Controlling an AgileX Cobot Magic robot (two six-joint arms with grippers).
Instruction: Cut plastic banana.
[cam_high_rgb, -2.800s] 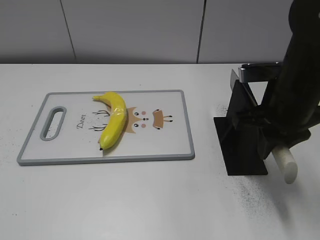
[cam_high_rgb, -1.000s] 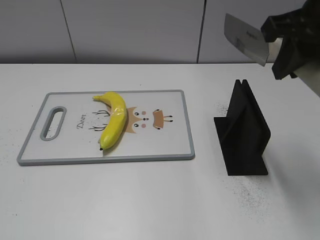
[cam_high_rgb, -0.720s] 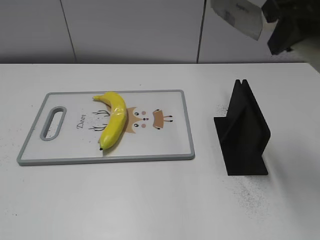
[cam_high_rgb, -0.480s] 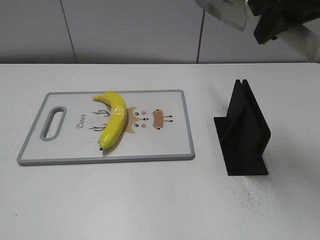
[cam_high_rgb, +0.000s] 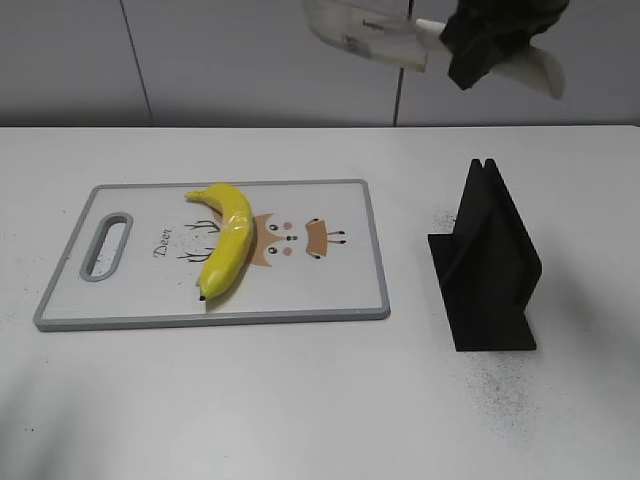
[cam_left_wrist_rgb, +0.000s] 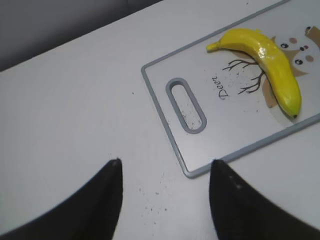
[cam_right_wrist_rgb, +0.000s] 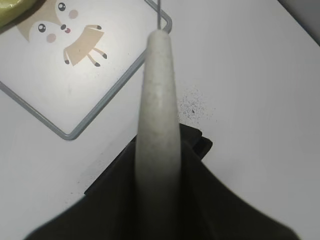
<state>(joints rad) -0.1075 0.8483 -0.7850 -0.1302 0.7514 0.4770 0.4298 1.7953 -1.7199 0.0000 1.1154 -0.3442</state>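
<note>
While right gripper holds knife high, banana lies uncovered.

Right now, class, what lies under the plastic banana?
The plastic banana lies on a white cutting board printed with a cartoon deer. It covers part of the antler drawing, so that part cannot be seen.

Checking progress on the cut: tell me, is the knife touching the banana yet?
No, the knife is held high above the table by the right gripper, far from the plastic banana.

Left tool: two matte black, tapered fingers; right tool a dark black block
</note>
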